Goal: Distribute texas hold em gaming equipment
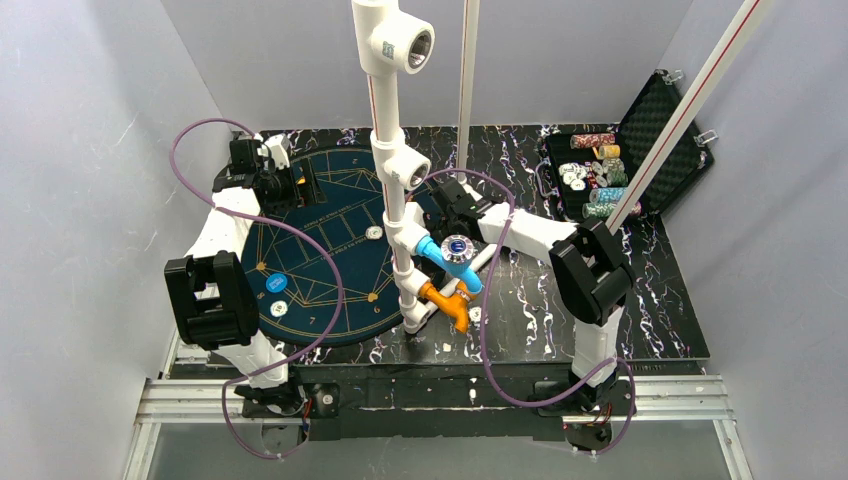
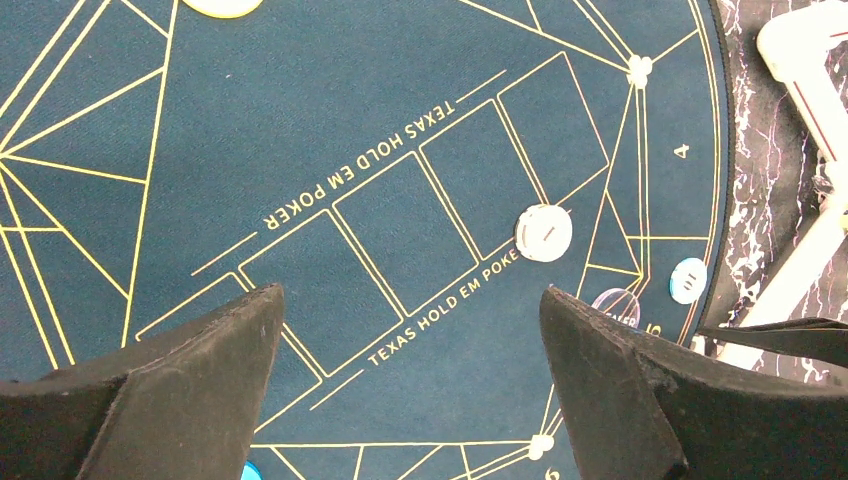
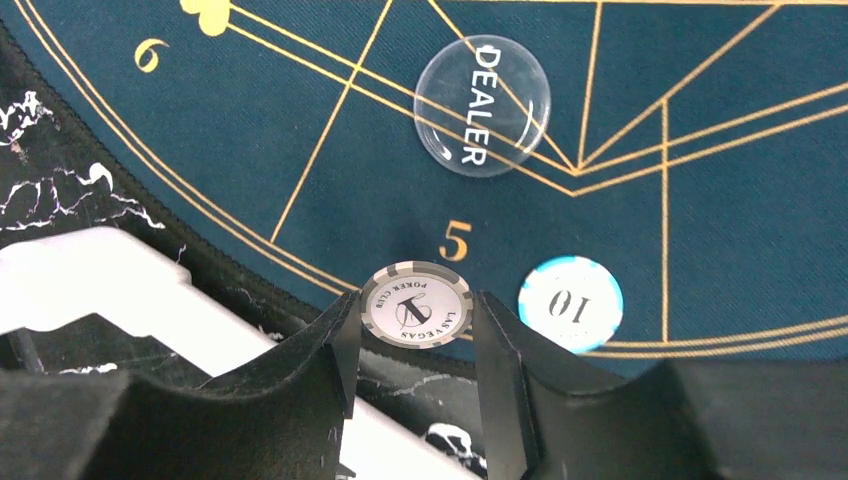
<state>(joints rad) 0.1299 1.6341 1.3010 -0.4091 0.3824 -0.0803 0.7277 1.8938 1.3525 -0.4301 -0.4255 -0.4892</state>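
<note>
In the right wrist view my right gripper (image 3: 414, 312) is shut on a grey-and-white poker chip (image 3: 417, 298), held by its edges above the rim of the round blue poker mat (image 3: 300, 120), near the number 5. A clear dealer button (image 3: 482, 106) and a blue-rimmed chip marked 10 (image 3: 570, 303) lie on the mat just beyond. My left gripper (image 2: 410, 295) hangs open over the mat's card boxes with nothing between its fingers. A white chip (image 2: 544, 233) lies ahead of it on the right. From above, the mat (image 1: 320, 250) carries a blue chip (image 1: 277, 283) and a pale one (image 1: 279, 307) at its left.
An open black case (image 1: 650, 130) holding several rows of chips (image 1: 595, 175) stands at the back right of the black marbled table (image 1: 660, 300). A white pipe frame (image 1: 395, 180) with blue and orange fittings rises in front of the top camera and hides part of the mat's right side.
</note>
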